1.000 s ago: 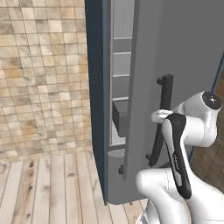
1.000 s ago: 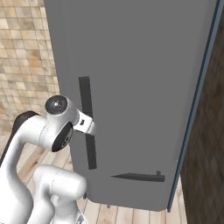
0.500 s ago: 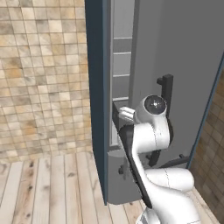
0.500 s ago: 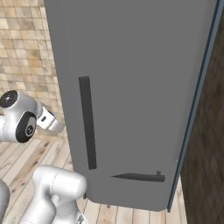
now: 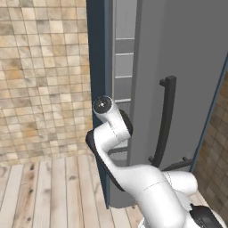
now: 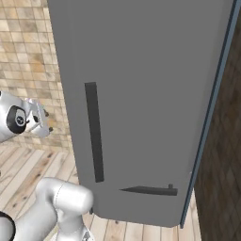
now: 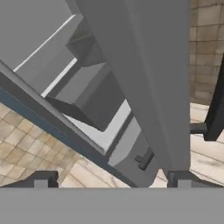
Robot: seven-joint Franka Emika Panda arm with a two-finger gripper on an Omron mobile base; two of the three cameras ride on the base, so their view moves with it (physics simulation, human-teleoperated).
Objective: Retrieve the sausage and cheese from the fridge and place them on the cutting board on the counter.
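The tall grey fridge (image 5: 187, 75) stands with its door ajar, and a narrow gap shows grey shelves (image 5: 124, 67) inside. Its long dark bar handle (image 5: 164, 120) runs down the door front, the handle (image 6: 94, 132) also showing from the other side. My gripper (image 7: 112, 180) is open, fingertips (image 7: 41, 179) wide apart and nothing held. It hangs left of the door's free edge (image 7: 148, 78), pointing into the gap at the shelves (image 7: 87, 83). In the right base view the gripper (image 6: 48, 122) sits left of the door. Sausage, cheese, cutting board and counter are out of view.
A tan tiled wall (image 5: 44, 75) and a wooden plank floor (image 5: 53, 191) lie left of the fridge. A dark blue side panel (image 5: 99, 67) borders the opening. A lower drawer handle (image 6: 150, 190) sticks out near the fridge's bottom. A brown wall (image 6: 223, 155) stands to the right.
The arm has swung left, away from the bar handle to the door's open edge. The jaws widened slightly. The door stays ajar.
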